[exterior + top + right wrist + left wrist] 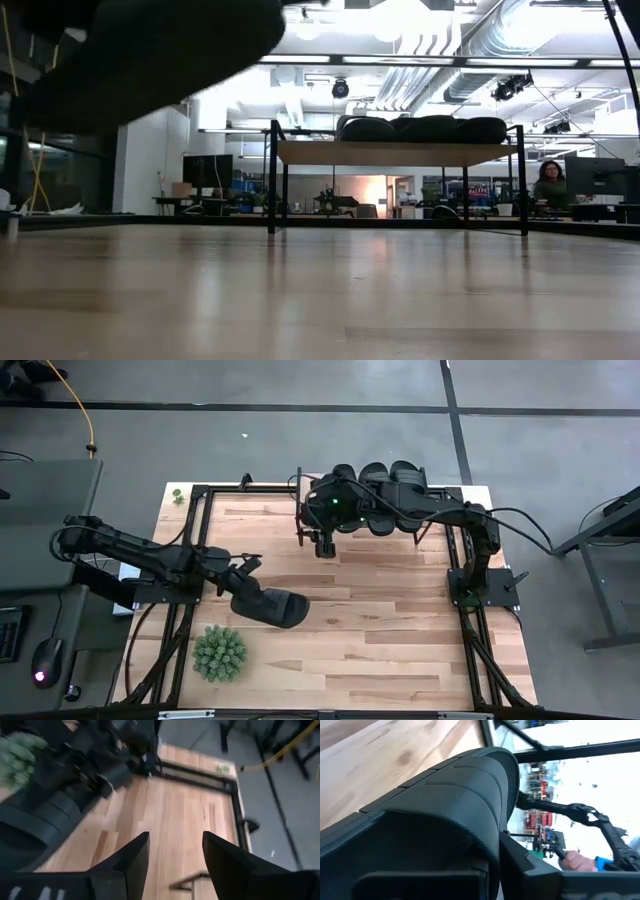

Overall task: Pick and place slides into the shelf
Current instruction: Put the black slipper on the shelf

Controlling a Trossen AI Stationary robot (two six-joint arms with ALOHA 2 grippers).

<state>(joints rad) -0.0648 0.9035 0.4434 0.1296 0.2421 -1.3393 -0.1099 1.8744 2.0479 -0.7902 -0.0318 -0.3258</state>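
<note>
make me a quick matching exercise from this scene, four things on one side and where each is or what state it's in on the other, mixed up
Things:
1. left gripper
2. right gripper
3. three slides
4. green plant

States:
a. open, holding nothing
b. on top of the shelf
c. on the table's near left part
d. shut on a slide

Pairs: 1-d, 2-a, 3-b, 4-c

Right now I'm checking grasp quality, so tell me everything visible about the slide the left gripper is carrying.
The slide is all black, with an oval sole and a wide, finely textured strap, apparently rubbery foam. The left gripper is shut on one end. It hangs tilted above the table, touching nothing else, near the green plant.
</note>
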